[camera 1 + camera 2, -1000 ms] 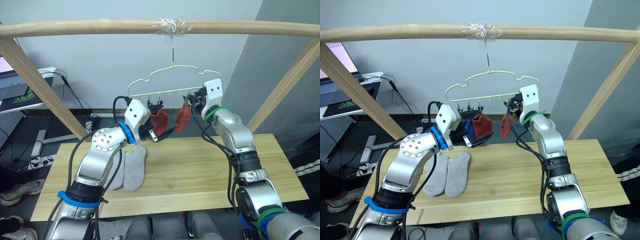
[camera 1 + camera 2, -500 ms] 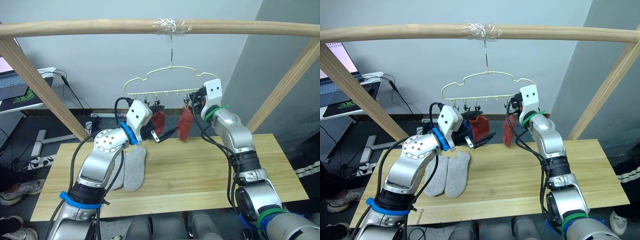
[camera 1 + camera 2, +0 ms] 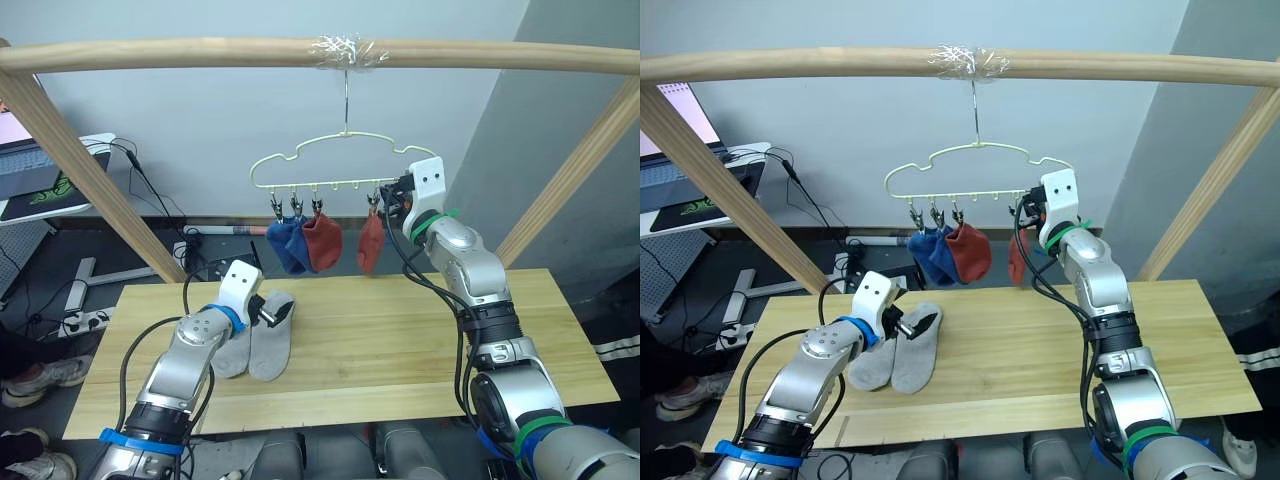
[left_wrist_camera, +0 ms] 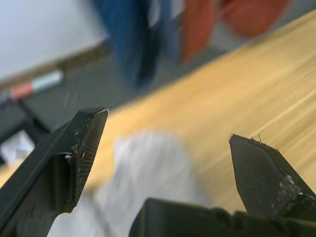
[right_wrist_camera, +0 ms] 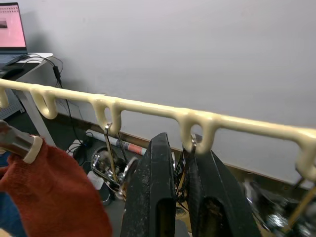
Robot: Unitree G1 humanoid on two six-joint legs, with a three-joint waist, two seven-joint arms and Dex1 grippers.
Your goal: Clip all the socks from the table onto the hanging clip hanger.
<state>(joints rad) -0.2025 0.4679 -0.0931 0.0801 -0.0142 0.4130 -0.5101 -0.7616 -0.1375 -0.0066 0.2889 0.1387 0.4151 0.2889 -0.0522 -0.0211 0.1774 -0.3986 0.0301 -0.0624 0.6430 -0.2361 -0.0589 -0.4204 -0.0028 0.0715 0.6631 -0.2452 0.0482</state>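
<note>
**Left arm has let go of the hung sock and dropped to the grey pair**

Your left gripper (image 3: 268, 315), up at the clips half a second ago, now hovers with its jaws spread wide and empty over the two grey socks (image 3: 258, 335) on the table (image 3: 400, 330): four are hung, two remain. On the clip hanger (image 3: 330, 165), two blue socks (image 3: 286, 243) and two red socks (image 3: 322, 242) hang; your right gripper (image 5: 178, 170) is pinched on a clip (image 5: 190, 147) there.
</note>
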